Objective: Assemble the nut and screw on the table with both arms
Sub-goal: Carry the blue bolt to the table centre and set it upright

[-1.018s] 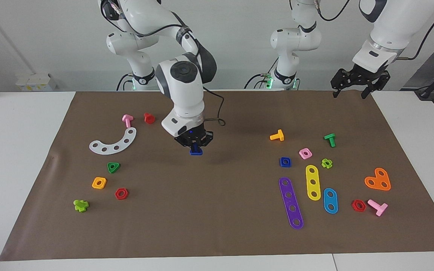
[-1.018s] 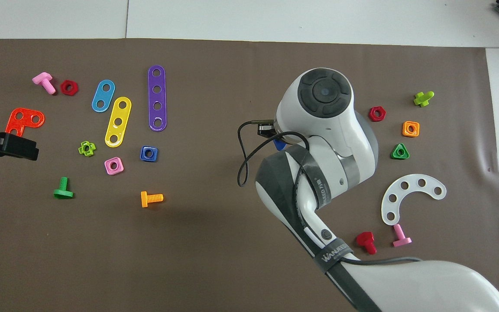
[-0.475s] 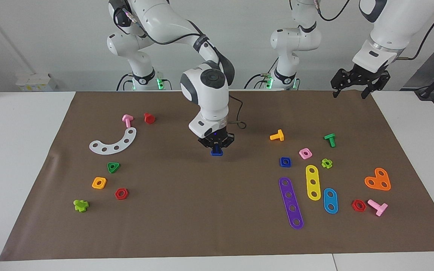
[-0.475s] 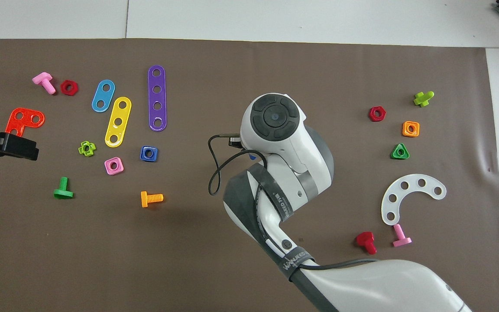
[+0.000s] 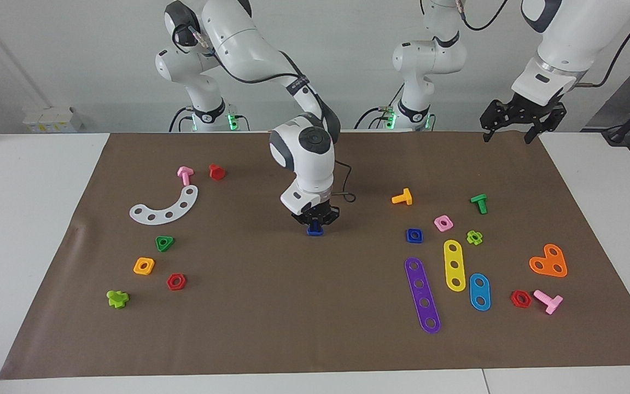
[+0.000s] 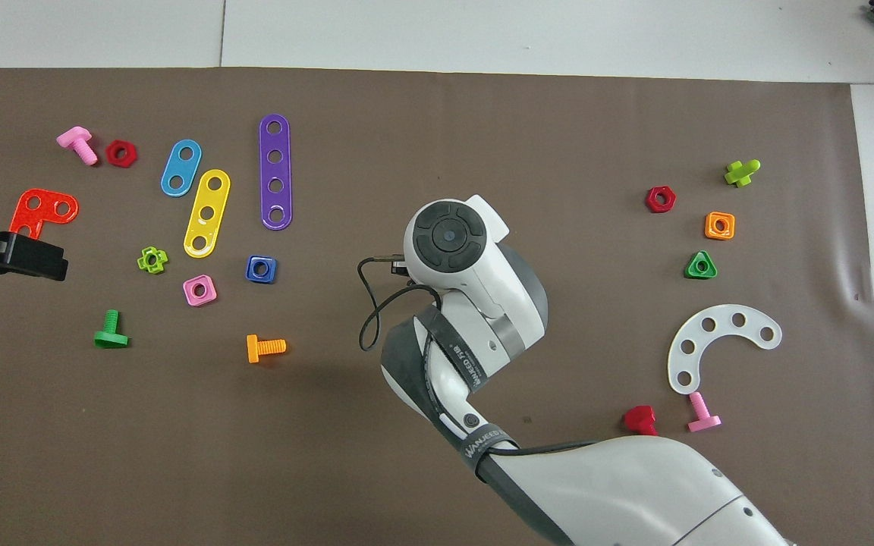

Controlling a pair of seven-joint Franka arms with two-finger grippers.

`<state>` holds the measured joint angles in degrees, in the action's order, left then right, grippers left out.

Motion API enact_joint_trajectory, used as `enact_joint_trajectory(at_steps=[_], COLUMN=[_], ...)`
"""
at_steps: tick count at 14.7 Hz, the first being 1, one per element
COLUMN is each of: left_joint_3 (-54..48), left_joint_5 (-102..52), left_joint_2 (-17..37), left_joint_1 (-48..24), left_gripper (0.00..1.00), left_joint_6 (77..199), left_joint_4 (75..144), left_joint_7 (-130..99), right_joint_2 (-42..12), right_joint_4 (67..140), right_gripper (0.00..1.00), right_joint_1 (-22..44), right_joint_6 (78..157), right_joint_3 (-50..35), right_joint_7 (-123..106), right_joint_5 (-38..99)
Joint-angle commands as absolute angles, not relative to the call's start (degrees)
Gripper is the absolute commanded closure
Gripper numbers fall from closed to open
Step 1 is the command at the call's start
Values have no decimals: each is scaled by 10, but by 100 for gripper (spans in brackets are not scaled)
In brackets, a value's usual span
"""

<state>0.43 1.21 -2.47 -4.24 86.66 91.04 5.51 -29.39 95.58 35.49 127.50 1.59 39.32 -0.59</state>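
My right tool (image 5: 315,221) is clamped on the screw (image 5: 315,231), and since a second ago I have carried it over the mat toward the left arm's end of the desk (image 5: 30,230) — now it hangs low over the mat's middle, lower than before. The nut (image 5: 414,235) lies where it lay, just beside the pink nut (image 5: 443,222). My left tool (image 5: 523,117) still waits with its fingers wide — raised over the mat's corner.

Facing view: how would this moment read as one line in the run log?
right hand: shut on screw, low over mat middle | left hand: open, waiting above mat corner | nut: on mat, untouched
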Motion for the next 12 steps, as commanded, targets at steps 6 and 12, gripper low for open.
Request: enact_joint_trajectory(at_steps=[6,12], left_joint_3=[1,1], left_joint_5=[4,4], left_joint_2=[-40,-40], left_joint_1=[-35,-35], left_gripper=[0,0], left_joint_6=[864,867], left_joint_4=[925,924], left_joint_7=[58,56], right_joint_2=[-262,-251], right_joint_4=[1016,1017], right_gripper=[97,0], right_joint_1=[352,353], right_joint_6=[1325,1324], right_joint_3=[13,13], right_joint_7=[410,435], right_joint_5=[-18,-18])
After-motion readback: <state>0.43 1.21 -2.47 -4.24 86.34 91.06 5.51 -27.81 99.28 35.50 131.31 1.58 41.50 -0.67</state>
